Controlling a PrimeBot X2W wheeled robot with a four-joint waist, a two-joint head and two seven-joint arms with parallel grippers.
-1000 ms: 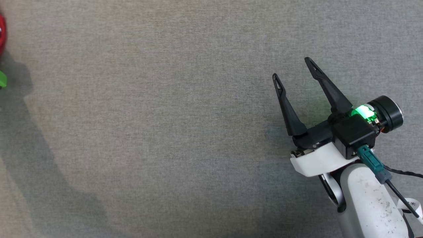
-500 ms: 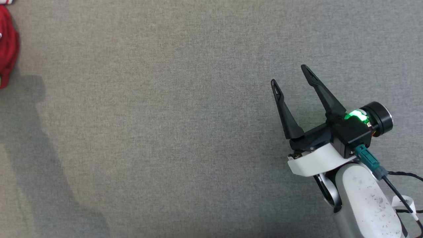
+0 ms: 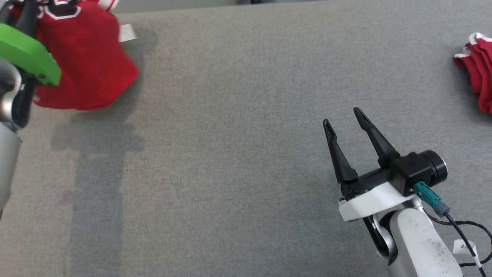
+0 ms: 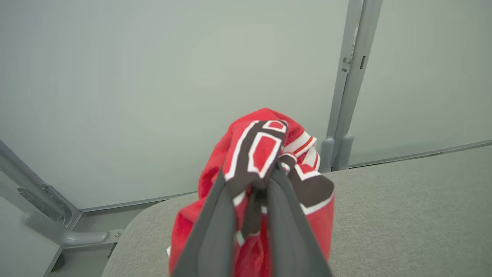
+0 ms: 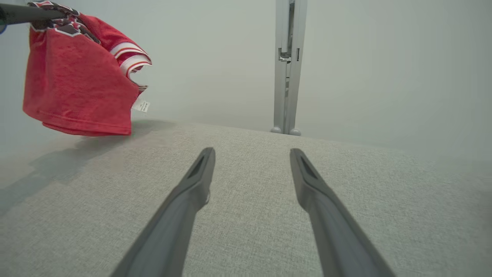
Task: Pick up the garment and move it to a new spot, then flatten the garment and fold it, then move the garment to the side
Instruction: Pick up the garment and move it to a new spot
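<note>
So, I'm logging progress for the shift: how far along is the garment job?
Done: the left gripper is shut on the red garment, which hangs clear of the grey table. In hand: carrying it to a new spot; the right gripper hovers open and empty. Left: laying it down, flattening, folding, moving it aside.

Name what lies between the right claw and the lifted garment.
Bare grey tabletop separates right claw from lifted garment, shown in head and right wrist views.

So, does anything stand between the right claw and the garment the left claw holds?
Nothing visible does: bare gray table lies between the open right claw and the garment in the left claw. Another red cloth lies far right.
</note>
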